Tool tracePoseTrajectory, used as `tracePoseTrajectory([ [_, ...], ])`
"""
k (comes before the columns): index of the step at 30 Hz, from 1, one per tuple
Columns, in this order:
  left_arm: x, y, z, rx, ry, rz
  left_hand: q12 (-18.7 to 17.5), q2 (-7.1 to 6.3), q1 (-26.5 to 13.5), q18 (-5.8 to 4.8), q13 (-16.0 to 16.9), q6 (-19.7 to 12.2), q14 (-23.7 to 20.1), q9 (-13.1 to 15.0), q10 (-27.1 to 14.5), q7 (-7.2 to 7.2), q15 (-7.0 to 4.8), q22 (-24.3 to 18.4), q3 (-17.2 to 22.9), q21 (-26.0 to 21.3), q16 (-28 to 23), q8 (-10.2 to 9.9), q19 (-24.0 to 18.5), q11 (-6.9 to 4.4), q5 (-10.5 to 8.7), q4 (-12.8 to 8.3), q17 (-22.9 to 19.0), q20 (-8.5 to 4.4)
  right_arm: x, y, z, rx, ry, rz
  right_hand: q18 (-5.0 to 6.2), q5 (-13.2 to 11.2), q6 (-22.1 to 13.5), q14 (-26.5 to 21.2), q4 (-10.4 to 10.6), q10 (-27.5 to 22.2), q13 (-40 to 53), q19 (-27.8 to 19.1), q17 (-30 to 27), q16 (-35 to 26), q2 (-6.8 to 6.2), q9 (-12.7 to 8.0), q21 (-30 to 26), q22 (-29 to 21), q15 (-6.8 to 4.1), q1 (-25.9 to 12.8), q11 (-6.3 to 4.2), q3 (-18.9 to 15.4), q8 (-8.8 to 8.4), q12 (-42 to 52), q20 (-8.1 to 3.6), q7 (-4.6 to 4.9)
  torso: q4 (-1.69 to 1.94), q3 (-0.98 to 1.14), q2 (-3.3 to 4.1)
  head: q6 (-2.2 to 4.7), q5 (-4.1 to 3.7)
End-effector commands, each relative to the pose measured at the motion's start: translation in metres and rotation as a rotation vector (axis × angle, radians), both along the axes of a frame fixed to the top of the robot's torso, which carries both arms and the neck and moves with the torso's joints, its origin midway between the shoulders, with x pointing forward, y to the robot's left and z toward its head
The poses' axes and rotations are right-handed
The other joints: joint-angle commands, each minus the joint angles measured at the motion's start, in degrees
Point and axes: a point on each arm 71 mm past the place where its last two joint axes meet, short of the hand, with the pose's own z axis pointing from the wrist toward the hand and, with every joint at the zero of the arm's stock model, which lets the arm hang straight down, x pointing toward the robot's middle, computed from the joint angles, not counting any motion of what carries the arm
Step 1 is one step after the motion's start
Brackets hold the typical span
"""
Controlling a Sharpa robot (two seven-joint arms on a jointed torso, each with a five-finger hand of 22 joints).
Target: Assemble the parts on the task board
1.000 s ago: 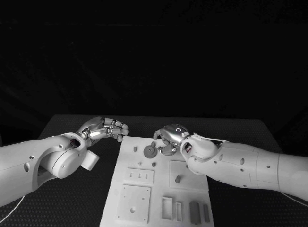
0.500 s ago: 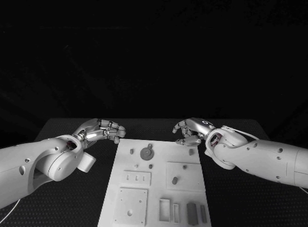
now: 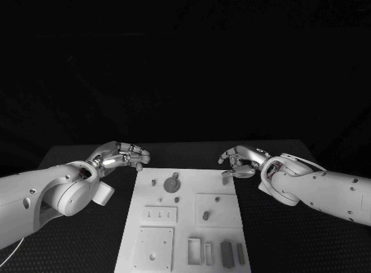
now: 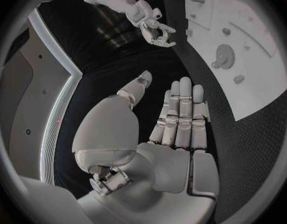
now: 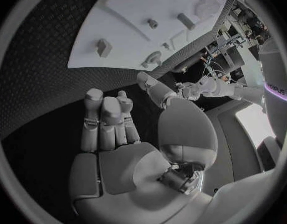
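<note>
Two empty hands, left hand [image 3: 120, 156], right hand [image 3: 240, 160]; one task board [image 3: 185, 227]

The black table [image 3: 87, 156] carries the white task board [image 3: 185, 227] at its middle.

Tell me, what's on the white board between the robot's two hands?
In the head view, a round disc part lies on the task board between the left hand and the right hand.
</note>
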Motion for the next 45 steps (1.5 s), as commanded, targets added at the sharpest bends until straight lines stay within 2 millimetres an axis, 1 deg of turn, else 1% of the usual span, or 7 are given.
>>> tracePoseTrajectory([
  [1, 0.000, -0.003, 0.001, -0.012, -0.005, -0.024, -0.1, 0.31, -0.4, 0.27, 0.1, -0.1, -0.4, 0.1, 0.2, 0.31, -0.01, 0.8, 0.0, 0.4, -0.2, -0.3, -0.5, 0.16, 0.13, -0.4, -0.1, -0.09, -0.003, -0.003, -0.007, 0.010, 0.033, 0.015, 1.73, 0.4, 0.8, -0.2, 0.0, -0.6, -0.1, -0.4, 0.1, -0.2, 0.41, -0.1, -0.2, 0.1, 0.12, 0.2, 0.02, -0.6, -0.05, 0.4, 0.09, 1.45, -0.86, 0.41, -0.02, -0.22, 0.13],
  [9, -0.001, -0.003, 0.001, -0.013, -0.004, -0.027, -0.2, 0.32, -0.4, 0.27, 0.1, -0.1, -0.4, 0.1, 0.0, 0.28, 0.00, 0.8, 0.0, 0.4, -0.2, -0.4, -0.5, 0.17, 0.13, -0.5, -0.1, -0.08, -0.001, -0.011, -0.023, 0.001, 0.058, -0.009, 1.73, -0.3, -1.8, -0.6, -0.1, -1.4, -0.3, -0.9, 0.3, -0.5, -0.27, -0.7, -0.5, 0.1, 0.76, -0.1, 0.70, -3.3, -1.38, 0.4, 0.24, 2.16, -1.36, 0.87, 0.11, -0.40, -0.01],
  [25, -0.001, -0.004, 0.001, -0.014, -0.002, -0.032, -0.3, 0.37, -0.5, 0.26, 0.1, -0.2, -0.4, 0.1, -0.1, 0.25, 0.01, 0.8, 0.0, 0.4, -0.2, -0.5, -0.5, 0.18, 0.12, -0.5, -0.1, -0.07, 0.004, -0.010, -0.047, -0.006, 0.078, -0.038, 1.73, -0.6, -3.0, -0.7, -0.1, -2.1, -0.5, -1.2, 0.5, -0.6, -0.07, -0.8, -0.7, 0.0, 1.14, 0.3, 1.07, -4.9, -1.84, 0.7, 0.36, 2.53, -1.08, 0.64, 0.07, -1.09, -0.42],
  [32, -0.001, -0.004, 0.001, -0.014, -0.001, -0.033, -0.4, 0.39, -0.5, 0.26, 0.1, -0.2, -0.4, 0.1, -0.2, 0.25, 0.02, 0.7, 0.1, 0.4, -0.2, -0.5, -0.5, 0.19, 0.12, -0.5, -0.1, -0.07, 0.007, -0.008, -0.055, -0.011, 0.080, -0.051, 1.73, -1.0, -2.9, -0.7, -0.1, -2.1, -0.5, -1.2, 0.6, -0.6, 0.38, -0.8, -0.7, 0.0, 1.16, 0.7, 1.09, -5.0, -1.77, 0.8, 0.38, 2.55, -0.93, 0.72, 0.20, -1.22, -0.61],
  [39, -0.001, -0.003, 0.001, -0.014, 0.000, -0.032, -0.4, 0.41, -0.5, 0.26, 0.1, -0.2, -0.4, 0.1, -0.2, 0.26, 0.02, 0.7, 0.1, 0.4, -0.2, -0.5, -0.5, 0.20, 0.13, -0.5, -0.1, -0.06, 0.007, -0.004, -0.058, -0.007, 0.082, -0.049, 1.73, -4.6, -2.4, -0.6, 0.0, -2.2, -0.8, -1.2, 0.7, -0.7, 1.34, -0.7, -0.7, -0.1, 1.05, 2.3, 0.97, -4.1, -1.38, 1.1, 0.42, 2.43, -0.95, 0.77, 0.22, -1.45, 0.19],
  [41, -0.002, -0.004, 0.001, -0.014, 0.000, -0.033, -0.4, 0.41, -0.5, 0.26, 0.1, -0.2, -0.4, 0.1, -0.2, 0.26, 0.02, 0.7, 0.1, 0.4, -0.2, -0.5, -0.5, 0.20, 0.13, -0.5, -0.1, -0.06, 0.006, -0.004, -0.059, -0.008, 0.085, -0.049, 1.73, -8.4, -2.0, -0.6, 0.0, -2.1, -1.0, -1.2, 0.8, -0.7, 1.75, -0.6, -0.8, -0.1, 0.96, 3.9, 0.88, -2.7, -1.17, 1.3, 0.37, 2.33, -0.95, 0.77, 0.19, -1.52, 0.21],
  [45, -0.001, -0.003, 0.001, -0.013, 0.000, -0.031, -0.4, 0.42, -0.5, 0.26, 0.1, -0.2, -0.4, 0.1, -0.2, 0.26, 0.02, 0.7, 0.1, 0.4, -0.2, -0.5, -0.5, 0.19, 0.13, -0.6, -0.1, -0.06, 0.007, -0.002, -0.061, -0.009, 0.088, -0.048, 1.73, -8.8, -1.2, -0.6, 0.0, -2.0, -1.1, -1.1, 0.9, -0.7, 2.07, -0.4, -0.7, -0.1, 0.78, 5.0, 0.69, -1.3, -0.70, 1.4, 0.36, 2.13, -1.01, 0.70, 0.14, -1.75, 0.17],
])
